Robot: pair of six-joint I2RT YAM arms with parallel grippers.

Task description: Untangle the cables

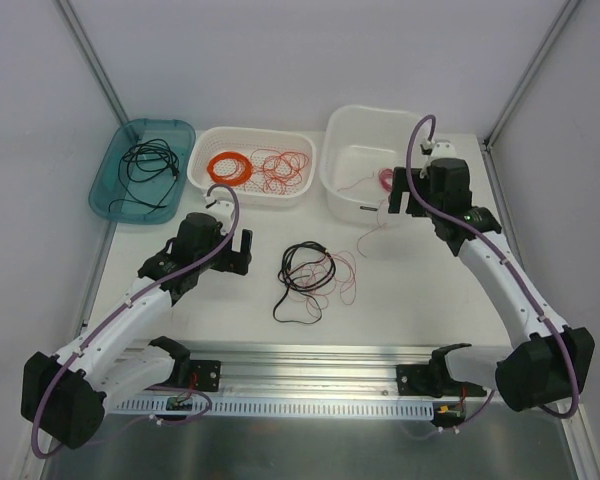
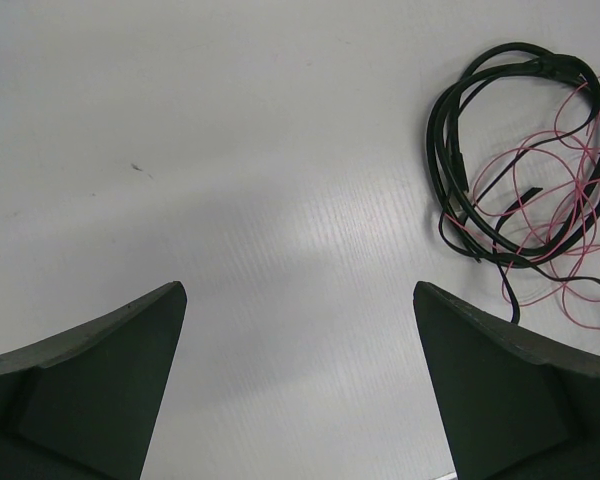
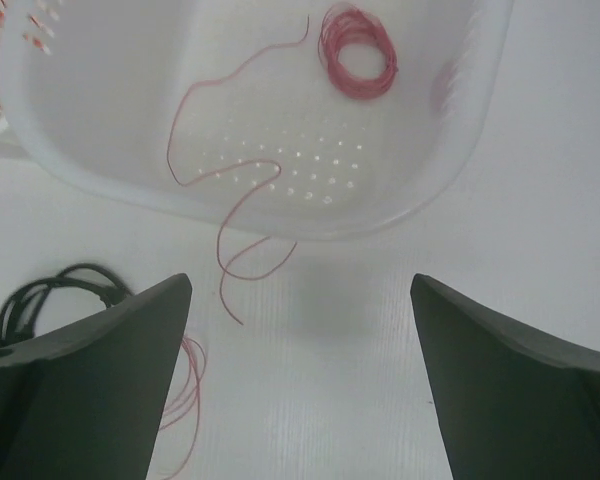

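on the white table (image 1: pixel 410 290) the cables (image 1: pixel 307 277) lie free, left claw (image 2: pixel 298 292) and right claw (image 3: pixel 300 284) both spread empty.

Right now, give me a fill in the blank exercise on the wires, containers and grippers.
1. The loose tangle between the arms mixes pink wire with ____ cable.
2. The tight orange coil lies in a basket coloured ____.
3. A thin pink wire hangs over the rim of the white tub onto the ____.
4. The left gripper and the right gripper both have their jaws ____.

Missing words: black, white, table, open.
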